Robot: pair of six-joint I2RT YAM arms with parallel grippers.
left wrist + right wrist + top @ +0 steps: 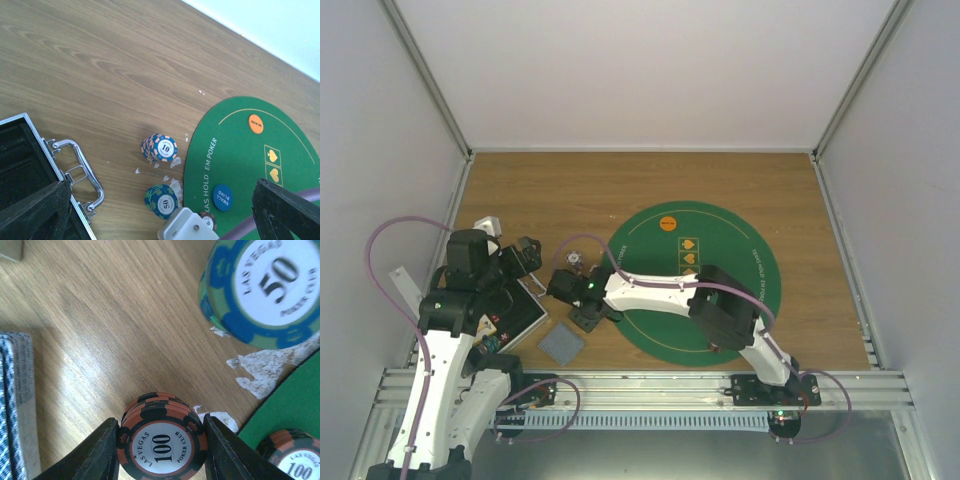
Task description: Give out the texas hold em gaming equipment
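A stack of orange-and-black 100 poker chips stands on the wood just off the green mat's edge. My right gripper is shut on it, one finger pressed against each side. A second 100 stack sits on the mat to its right. Further off, a green-and-blue 50 stack stands on the wood. The left wrist view shows that 50 stack and a blue-and-peach 10 stack on the wood. On the mat are an orange disc and a blue disc. My left gripper hangs open to the left of the mat, holding nothing.
The black case lies open at the left, its metal handle towards the chips. A deck of cards lies near the front edge, beside the round green mat. White flecks dot the wood by the chips. Walls enclose the table.
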